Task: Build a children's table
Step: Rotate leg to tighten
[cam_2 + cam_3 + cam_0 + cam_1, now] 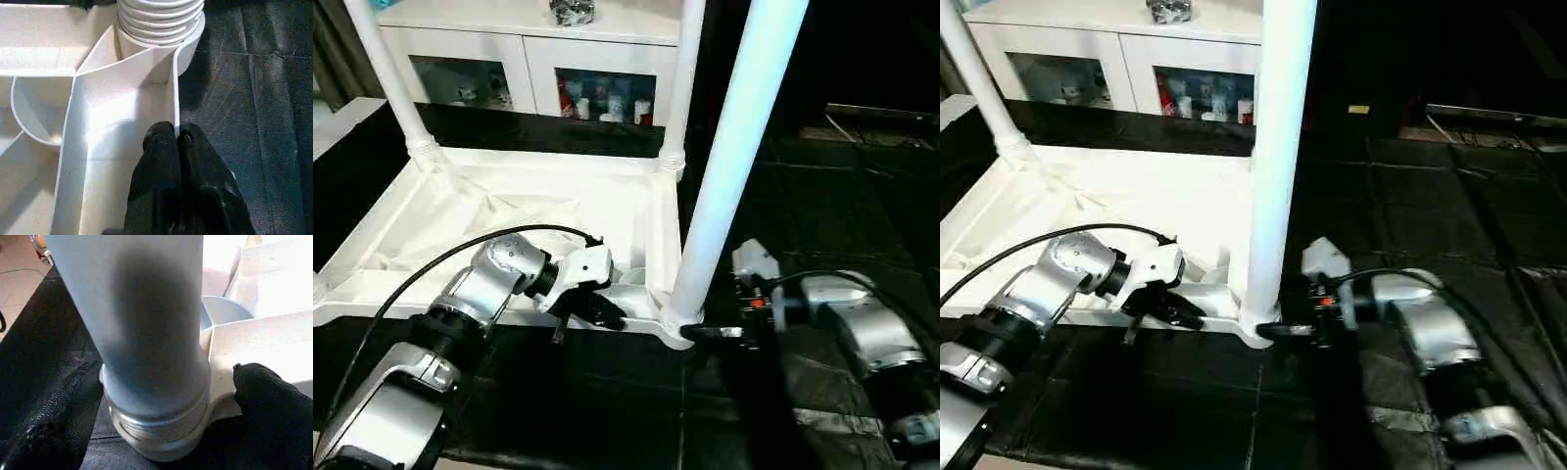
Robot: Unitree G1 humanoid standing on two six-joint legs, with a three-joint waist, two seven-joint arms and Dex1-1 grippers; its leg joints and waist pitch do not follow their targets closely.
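Observation:
The white table top [509,201] lies upside down on the black mat, ribs facing up. Three white legs stand in its corner sockets: one at the far left [386,78], one at the far right [680,88] and one at the near right [734,166]. My left gripper [605,315] is shut on the thin near rim of the top, and its fingertips [164,139] pinch that wall beside the near-right socket. My right gripper [710,333] stands open low at the near-right leg's threaded base [156,421], with one finger [274,416] on each side of it.
A white cabinet with glass doors [529,69] stands behind the table top. Black floor mats [822,196] spread to the right and front. A black cable [431,269] loops over my left forearm. A flat dark object [881,113] lies at the far right.

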